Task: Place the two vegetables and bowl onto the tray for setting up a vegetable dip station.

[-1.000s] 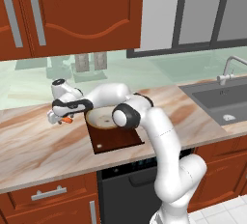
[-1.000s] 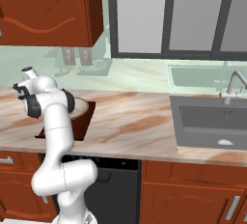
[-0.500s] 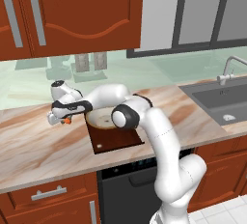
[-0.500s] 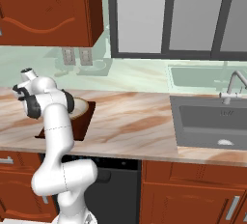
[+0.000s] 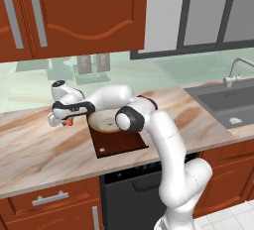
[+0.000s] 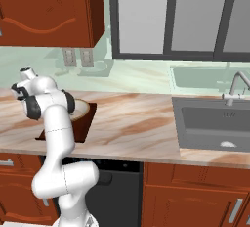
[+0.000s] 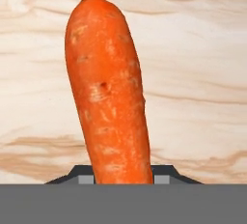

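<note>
An orange carrot (image 7: 108, 97) stands out long and close in the hand view, over the pale marbled counter. Its near end sits between my gripper's (image 7: 123, 175) dark fingertips (image 7: 79, 175), which are shut on it. In the left base view the gripper (image 5: 62, 121) is low over the counter just left of the tray (image 5: 119, 143), with a bit of the carrot (image 5: 69, 122) showing at its tip. The tan bowl (image 5: 105, 121) rests on the far end of the dark brown tray. From the right base view the tray (image 6: 80, 129) and bowl (image 6: 81, 107) sit partly behind my arm.
A sink (image 5: 225, 102) with a faucet (image 5: 237, 70) is set in the counter far to the right. Wall cabinets hang above. The backsplash behind the gripper carries outlets (image 5: 93, 64). Open counter (image 5: 44, 149) lies left and in front of the tray.
The jaws have closed from wide open onto the carrot. The arm and hand have stayed in nearly the same place.
</note>
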Controlling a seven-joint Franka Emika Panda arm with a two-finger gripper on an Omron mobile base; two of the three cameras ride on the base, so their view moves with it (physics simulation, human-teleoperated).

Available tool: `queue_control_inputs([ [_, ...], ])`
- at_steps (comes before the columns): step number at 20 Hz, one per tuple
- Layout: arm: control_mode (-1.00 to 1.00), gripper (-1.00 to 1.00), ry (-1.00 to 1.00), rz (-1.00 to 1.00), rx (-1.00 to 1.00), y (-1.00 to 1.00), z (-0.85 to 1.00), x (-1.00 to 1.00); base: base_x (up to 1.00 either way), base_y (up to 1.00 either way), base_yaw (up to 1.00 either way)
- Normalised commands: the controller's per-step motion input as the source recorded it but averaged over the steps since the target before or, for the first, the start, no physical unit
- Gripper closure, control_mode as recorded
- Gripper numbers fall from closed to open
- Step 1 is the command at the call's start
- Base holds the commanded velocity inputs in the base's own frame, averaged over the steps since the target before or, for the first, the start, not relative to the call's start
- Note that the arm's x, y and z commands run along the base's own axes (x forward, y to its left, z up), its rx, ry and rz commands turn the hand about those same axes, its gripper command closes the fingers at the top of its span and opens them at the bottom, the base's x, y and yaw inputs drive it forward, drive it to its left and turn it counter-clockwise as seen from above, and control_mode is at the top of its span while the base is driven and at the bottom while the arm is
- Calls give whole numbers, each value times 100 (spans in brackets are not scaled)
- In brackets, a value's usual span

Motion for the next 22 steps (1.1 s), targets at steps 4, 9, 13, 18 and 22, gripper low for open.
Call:
queue_control_inputs([
  [4, -100, 100, -1, 0, 0, -1, 30, -22, 0, 0, 0],
  [9, -100, 100, -2, 0, 0, -7, 30, -32, 0, 0, 0],
  [13, -100, 100, -2, 0, 0, -18, 23, -39, 0, 0, 0],
  [18, -100, 100, -4, 0, 1, -27, 21, -44, 0, 0, 0],
  [22, -100, 100, 0, 0, 3, -30, 22, -47, 0, 0, 0],
])
